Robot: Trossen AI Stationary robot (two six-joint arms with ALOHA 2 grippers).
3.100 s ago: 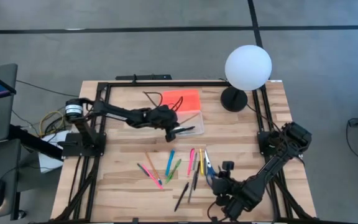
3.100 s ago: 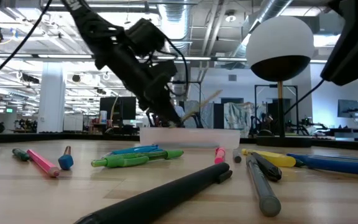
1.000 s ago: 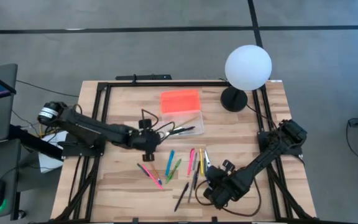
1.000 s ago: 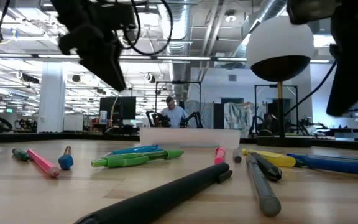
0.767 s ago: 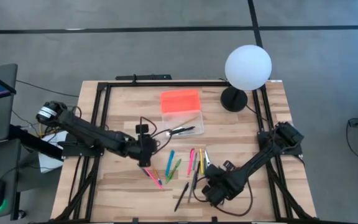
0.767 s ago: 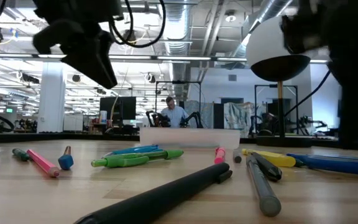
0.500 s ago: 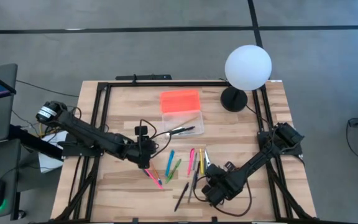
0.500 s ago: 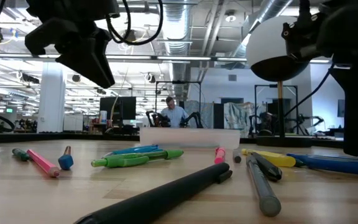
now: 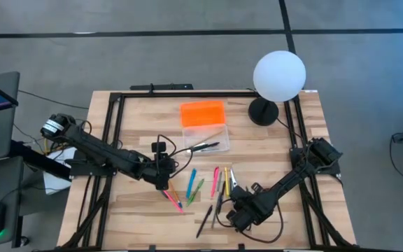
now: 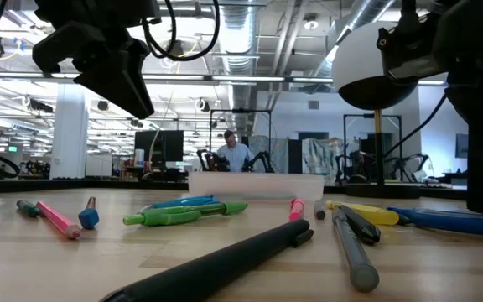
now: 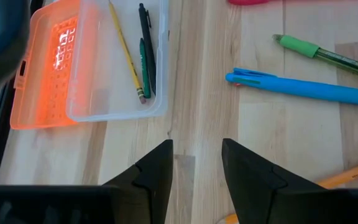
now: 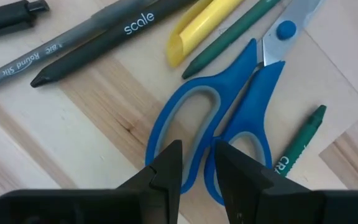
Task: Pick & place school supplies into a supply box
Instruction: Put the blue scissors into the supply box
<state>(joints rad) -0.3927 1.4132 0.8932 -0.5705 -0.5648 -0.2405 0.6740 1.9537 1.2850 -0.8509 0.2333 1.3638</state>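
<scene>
The supply box (image 9: pixel 205 138), a clear case, lies at the table's far middle with its orange lid (image 9: pixel 203 113) folded open behind it. In the left wrist view a yellow pencil (image 11: pixel 126 53) and a black pen (image 11: pixel 148 43) lie in it. Several pens and markers (image 9: pixel 194 187) lie loose on the wood. My left gripper (image 9: pixel 166 175) hovers open to their left, nothing between its fingers (image 11: pixel 157 171). My right gripper (image 9: pixel 240 207) points down over the blue-handled scissors (image 12: pixel 229 118), its fingers on either side of where the two handle loops meet. My right gripper comes from above at the scissors' handle where the two loops meet (image 12: pixel 205 140). The scissors lie flat on the table. I cannot tell whether the fingers touch them.
A white globe lamp (image 9: pixel 278 75) on a black base stands at the far right corner. Black frame rails (image 9: pixel 117 133) run along the table's edges. A grey pen (image 12: pixel 86 43), a yellow marker (image 12: pixel 197 28) and green crayons (image 12: pixel 297 146) lie close around the scissors.
My left gripper has gone from beside the box toward the table's near edge and stopped above the left end of the loose pens, now open. My right gripper has turned a good way about its own axis over the scissors. The yellow pencil has gone from my left gripper into the box.
</scene>
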